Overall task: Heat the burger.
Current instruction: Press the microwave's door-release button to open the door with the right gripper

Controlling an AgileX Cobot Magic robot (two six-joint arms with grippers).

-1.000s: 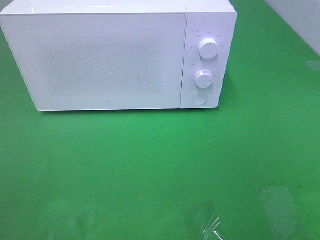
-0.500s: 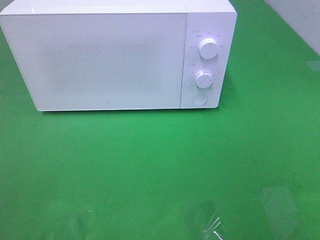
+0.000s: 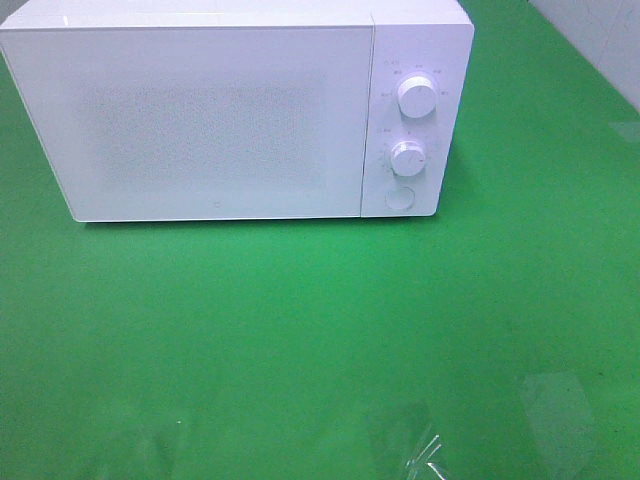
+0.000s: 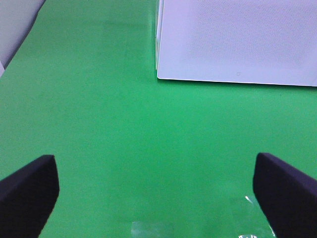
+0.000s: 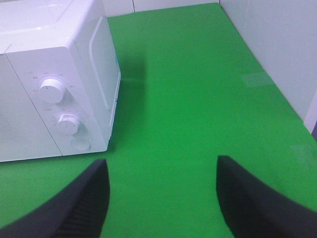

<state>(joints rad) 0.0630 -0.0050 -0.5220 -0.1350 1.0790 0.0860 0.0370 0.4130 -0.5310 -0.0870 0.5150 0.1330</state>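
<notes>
Only R end effector moved since earlier. Microwave [image 3: 220, 110] door shut. L end effector [image 4: 154, 173] jaws wide apart; R end effector [image 5: 161, 171] jaws apart.

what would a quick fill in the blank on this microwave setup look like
1. The door of the microwave is ____.
2. Its control panel has ____ round knobs above one round button.
3. The table under it is ____ in colour.
4. The left tool and right tool both stand ____, with nothing between their fingers.

Missing words: closed; two; green; open.
</notes>
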